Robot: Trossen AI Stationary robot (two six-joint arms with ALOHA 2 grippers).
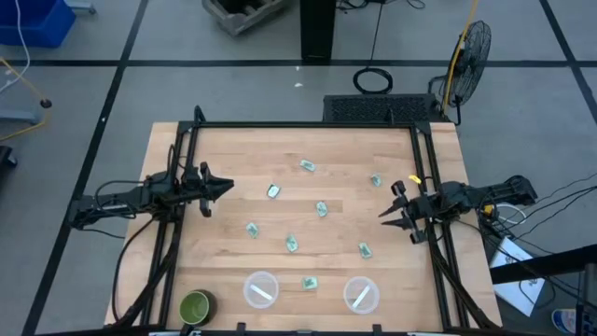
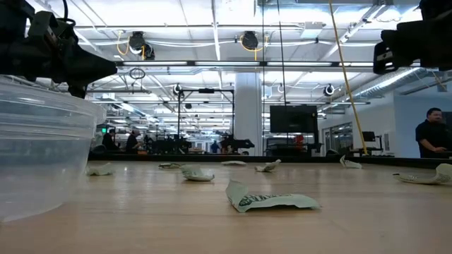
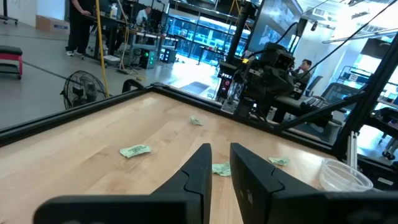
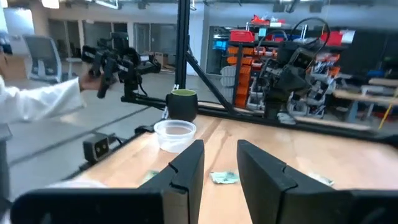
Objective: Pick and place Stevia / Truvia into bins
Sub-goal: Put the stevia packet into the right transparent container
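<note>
Packets of Stevia / Truvia (image 1: 273, 191) lay scattered flat across the middle of the butcher-block table (image 1: 224, 154), roughly eight loose in the high view, none held. One more sat between the two bins, the left bin (image 1: 260, 289) and the right bin (image 1: 361, 294), both at the near edge; each bin showed a white strip but no packet.

The left gripper (image 1: 221, 189) hung at the table's left edge, fingers nearly closed with only a narrow gap, holding nothing. The nearest packet lay directly ahead of its tips, toward the table's centre, with its long axis roughly crosswise to the fingers (judged from the high view only).

The right gripper (image 1: 394, 207) hung at the right edge, fingers parted moderately and empty. Packets lay near it on both sides: one beside the far finger (image 1: 376, 181) and one toward the bins (image 1: 365, 250).

The left arm was judged marginally better aligned for a straight reach.

A green cup (image 1: 194, 305) stood at the near-left corner, outside the task. Beyond the table: grey floor, a pedestal fan (image 1: 470, 51), and a workshop hall with people at distance.
</note>
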